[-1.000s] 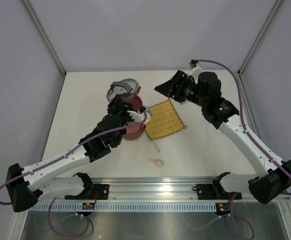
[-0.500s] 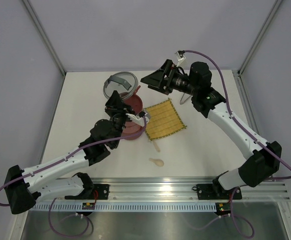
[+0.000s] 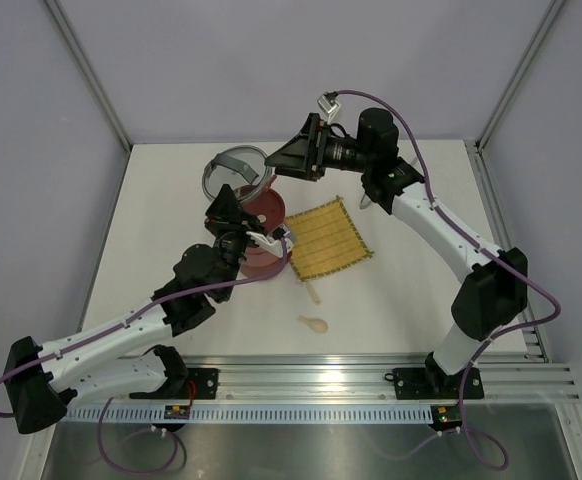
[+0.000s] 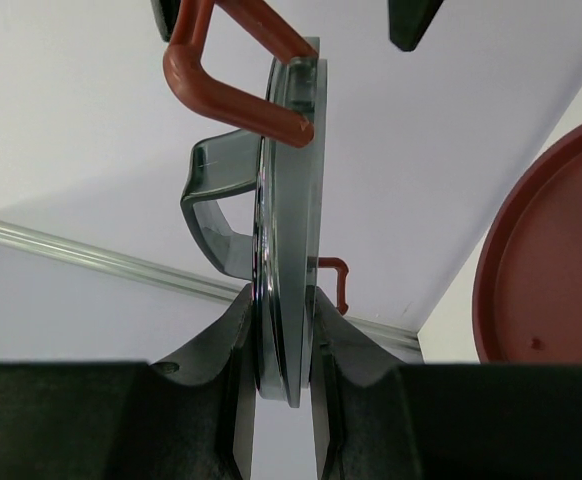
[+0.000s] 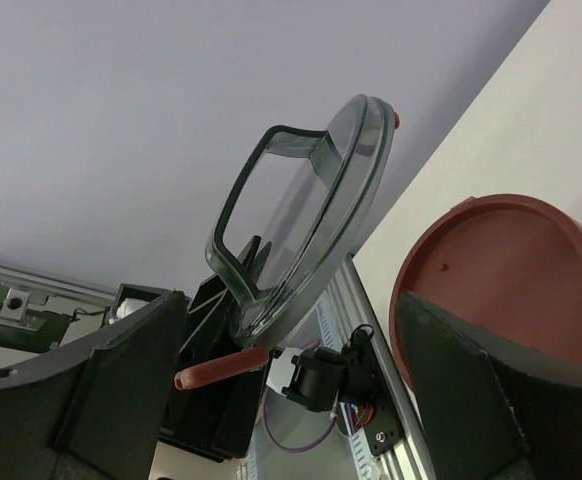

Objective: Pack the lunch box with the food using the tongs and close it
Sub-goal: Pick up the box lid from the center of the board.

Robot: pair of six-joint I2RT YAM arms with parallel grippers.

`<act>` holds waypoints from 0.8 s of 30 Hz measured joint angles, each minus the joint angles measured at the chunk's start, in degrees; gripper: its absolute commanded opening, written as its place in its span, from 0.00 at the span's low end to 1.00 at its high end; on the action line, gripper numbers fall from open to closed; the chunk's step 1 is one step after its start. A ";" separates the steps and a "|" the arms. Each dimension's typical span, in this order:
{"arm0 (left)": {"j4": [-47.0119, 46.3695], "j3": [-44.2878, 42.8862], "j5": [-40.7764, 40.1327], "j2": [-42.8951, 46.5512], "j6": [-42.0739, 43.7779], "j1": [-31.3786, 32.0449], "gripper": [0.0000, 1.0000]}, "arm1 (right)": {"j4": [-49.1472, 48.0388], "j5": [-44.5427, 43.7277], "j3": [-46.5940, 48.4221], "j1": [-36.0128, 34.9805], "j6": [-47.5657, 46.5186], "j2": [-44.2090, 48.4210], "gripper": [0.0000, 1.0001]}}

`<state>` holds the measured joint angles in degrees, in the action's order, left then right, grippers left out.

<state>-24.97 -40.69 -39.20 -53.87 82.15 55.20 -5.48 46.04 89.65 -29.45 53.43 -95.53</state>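
— Listing lunch box: dark-red tiers stacked beside yellow mat, red disc lid on top.
— And the top lid?
— Held on edge in the air near the stack, rim pinched by my left gripper. My right gripper is spread wide, empty, just beside it.
— Remaining?
— No food visible. I judge packing done, with seating and clipping left.

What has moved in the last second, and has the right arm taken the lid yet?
The right gripper swung left toward the grey top lid and opened wide; it has not taken hold. The left gripper, shut on the lid's rim, carried it slightly left and farther back. The lunch box stack, yellow mat and cream spoon stayed put.
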 measured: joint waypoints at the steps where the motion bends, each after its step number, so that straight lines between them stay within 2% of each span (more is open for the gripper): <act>1: 0.02 0.35 0.00 0.11 0.00 0.00 0.00 | -0.59 0.48 0.35 0.00 0.37 -0.70 0.85; 7: 0.50 1.77 -0.02 0.13 -0.04 0.11 0.00 | -6.97 2.60 0.70 0.00 6.82 -4.44 0.60; 16: 1.07 1.95 -0.02 0.15 -0.02 0.22 0.00 | -15.65 4.74 0.68 0.02 15.78 -9.62 0.58; 24: 0.79 2.19 -0.04 0.15 0.26 0.22 0.00 | -17.73 6.58 1.09 0.00 18.43 -10.97 0.53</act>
<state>-24.18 -38.50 -39.24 -53.71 82.41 55.42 -23.20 52.62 90.74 -29.45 71.85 -106.50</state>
